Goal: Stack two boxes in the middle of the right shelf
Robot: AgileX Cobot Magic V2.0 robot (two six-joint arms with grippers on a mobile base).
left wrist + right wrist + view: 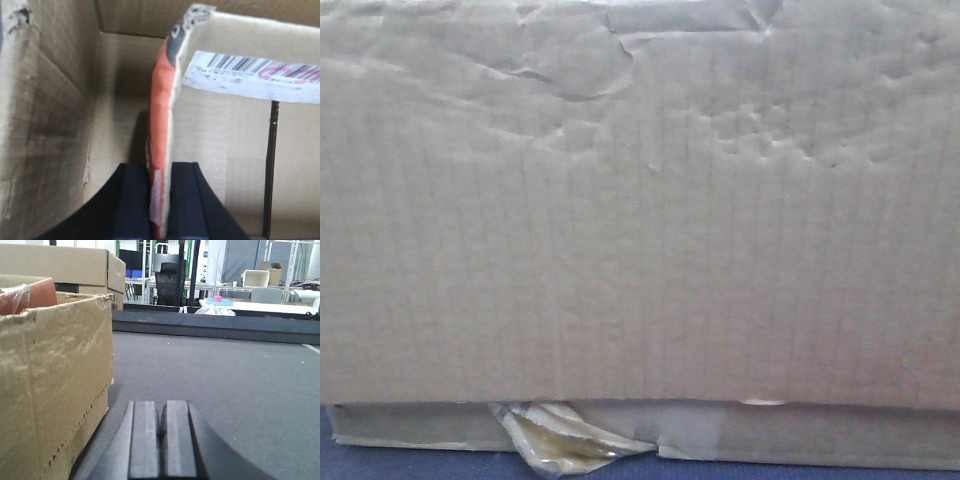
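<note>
- While the front view is filled edge to edge by cardboard, the order reads clearly. The large box (pixel 640 220), dented face to the camera, sits directly on the thin flat box (pixel 820 435), with torn tape (pixel 555 448) curling out at the seam. The stack looks formed.
- Shelf: no steel board or upright shows in the front view, only a dark blue strip (pixel 380 468) under the flat box. I cannot tell whether the stack stands on the middle level, so placement is unconfirmed.
- Left gripper (pixel 160 172): jaws pinched narrow on an orange-faced flap (pixel 161 110) inside the open box, with a labelled flap (pixel 250 75) just beside it. Letting go is judged not yet done.
- Right gripper (pixel 161 412): jaws pressed together with nothing between them, low over a grey surface (pixel 225 380); bench or floor is unclear.
- Room, right side: a corrugated wall (pixel 55 390), probably the large box, stands just left of the jaws, with a second carton (pixel 60 265) behind it. The surface is open ahead and to the right, up to a dark raised edge (pixel 210 325).
- Room, left side: box walls are close around the jaws. The free way out is judged to be back along the flap, through the box mouth.
</note>
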